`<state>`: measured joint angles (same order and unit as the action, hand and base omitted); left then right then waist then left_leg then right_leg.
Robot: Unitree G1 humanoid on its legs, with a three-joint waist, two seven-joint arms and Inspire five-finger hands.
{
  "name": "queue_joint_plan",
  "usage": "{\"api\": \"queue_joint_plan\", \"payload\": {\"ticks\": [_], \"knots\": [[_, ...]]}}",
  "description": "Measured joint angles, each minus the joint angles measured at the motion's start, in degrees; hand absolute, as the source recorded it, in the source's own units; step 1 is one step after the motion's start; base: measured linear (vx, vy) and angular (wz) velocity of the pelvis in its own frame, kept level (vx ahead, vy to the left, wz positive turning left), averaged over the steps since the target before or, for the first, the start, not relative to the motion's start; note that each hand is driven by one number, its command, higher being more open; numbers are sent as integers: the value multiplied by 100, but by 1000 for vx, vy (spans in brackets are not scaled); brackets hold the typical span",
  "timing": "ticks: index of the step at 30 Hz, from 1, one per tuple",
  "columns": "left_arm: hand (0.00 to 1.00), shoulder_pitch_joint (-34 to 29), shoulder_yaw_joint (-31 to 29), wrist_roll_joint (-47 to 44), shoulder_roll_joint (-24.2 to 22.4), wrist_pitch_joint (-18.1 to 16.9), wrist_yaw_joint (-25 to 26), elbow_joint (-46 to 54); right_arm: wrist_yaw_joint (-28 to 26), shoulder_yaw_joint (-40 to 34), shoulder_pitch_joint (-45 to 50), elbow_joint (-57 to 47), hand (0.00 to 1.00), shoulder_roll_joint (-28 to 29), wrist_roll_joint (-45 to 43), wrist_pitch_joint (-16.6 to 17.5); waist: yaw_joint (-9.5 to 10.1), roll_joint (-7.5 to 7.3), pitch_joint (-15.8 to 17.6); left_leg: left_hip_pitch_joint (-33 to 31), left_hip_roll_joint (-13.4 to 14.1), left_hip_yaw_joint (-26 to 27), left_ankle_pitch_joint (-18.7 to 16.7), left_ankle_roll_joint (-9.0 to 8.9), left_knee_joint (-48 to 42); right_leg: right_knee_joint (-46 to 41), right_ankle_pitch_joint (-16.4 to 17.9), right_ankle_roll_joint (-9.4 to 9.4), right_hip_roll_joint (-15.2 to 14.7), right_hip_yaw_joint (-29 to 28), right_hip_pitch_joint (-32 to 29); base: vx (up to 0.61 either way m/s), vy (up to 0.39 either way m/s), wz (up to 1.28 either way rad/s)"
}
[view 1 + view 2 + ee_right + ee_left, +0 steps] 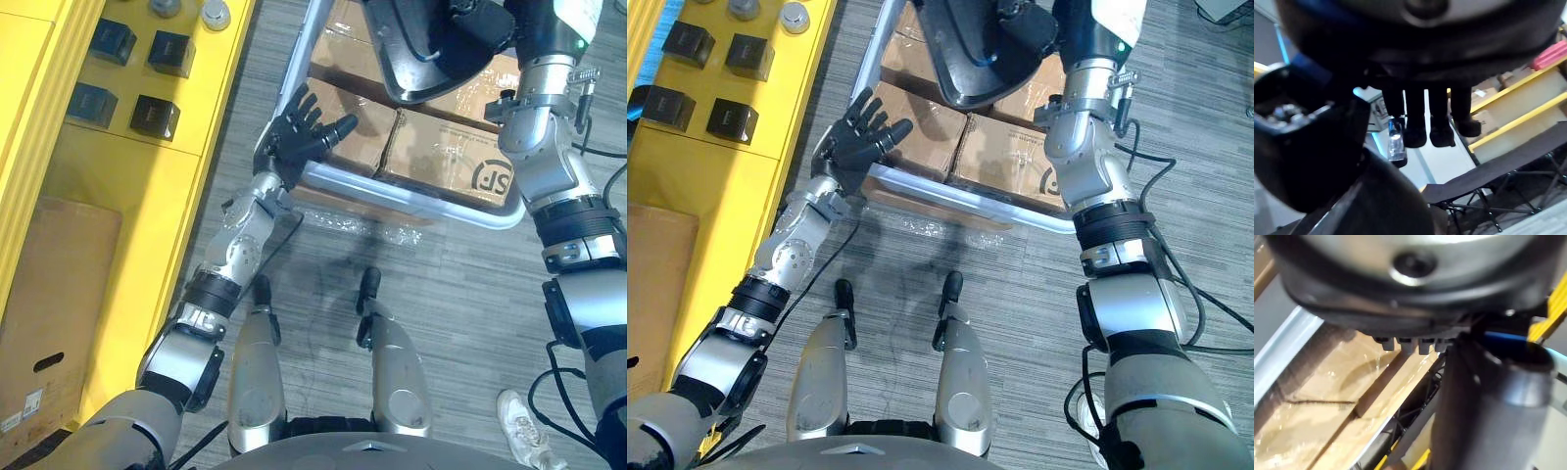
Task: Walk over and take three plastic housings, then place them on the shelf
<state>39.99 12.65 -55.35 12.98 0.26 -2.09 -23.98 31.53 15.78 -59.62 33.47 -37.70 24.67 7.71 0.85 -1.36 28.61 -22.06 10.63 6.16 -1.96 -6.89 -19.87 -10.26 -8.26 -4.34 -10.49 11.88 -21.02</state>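
Note:
A large dark plastic housing (431, 59), curved like a shell, hangs over the cart at the top centre. My right hand (1031, 18) grips its upper edge; in the right wrist view its fingers (1422, 122) curl over the housing (1386, 200) opposite the thumb. My left hand (304, 132) is open with its fingers spread, held just above the cart's near left corner and holding nothing. No other housing can be made out.
A metal-framed cart (392, 191) in front of me carries wrapped cardboard boxes (441, 157). The yellow shelf (118, 196) runs along my left with several black blocks (155, 116) on top and a cardboard box (49, 313) lower down. A person's shoe (519, 416) is at the lower right.

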Motion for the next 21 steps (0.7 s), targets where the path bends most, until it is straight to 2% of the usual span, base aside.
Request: {"api": "queue_joint_plan", "payload": {"ticks": [3, 8, 14, 21], "knots": [[100, 151, -6, -758, -38, 7, -239, -237, 6, 198, 5, 0, 0, 3, 206, 364, -34, 4, -2, 74, -10, 52, 1, 2, 9, -42, 1, 1, -10, -65, 11, -21, 6, -7], [100, 240, -17, -1834, -77, -36, -720, -347, 6, 374, 187, 15, 0, 48, 227, 747, -109, 31, 4, 252, -26, 115, 21, 14, 105, -41, 0, 0, -20, -107, 117, 8, 1, -3], [100, 240, -10, -2132, -92, -159, -1065, -443, 4, 555, 509, 234, 0, 94, 450, 1067, -150, 96, -2, 566, -78, 145, 90, 19, 355, 101, -2, -7, -34, -102, 360, 5, 1, 0], [100, 187, 97, -2014, -91, -141, -865, -582, 27, 485, 968, 178, 0, 295, 427, 1183, -159, 208, -5, 889, -124, 153, 132, 24, 565, 373, -51, -59, -38, -64, 733, 37, 14, 3]]}}
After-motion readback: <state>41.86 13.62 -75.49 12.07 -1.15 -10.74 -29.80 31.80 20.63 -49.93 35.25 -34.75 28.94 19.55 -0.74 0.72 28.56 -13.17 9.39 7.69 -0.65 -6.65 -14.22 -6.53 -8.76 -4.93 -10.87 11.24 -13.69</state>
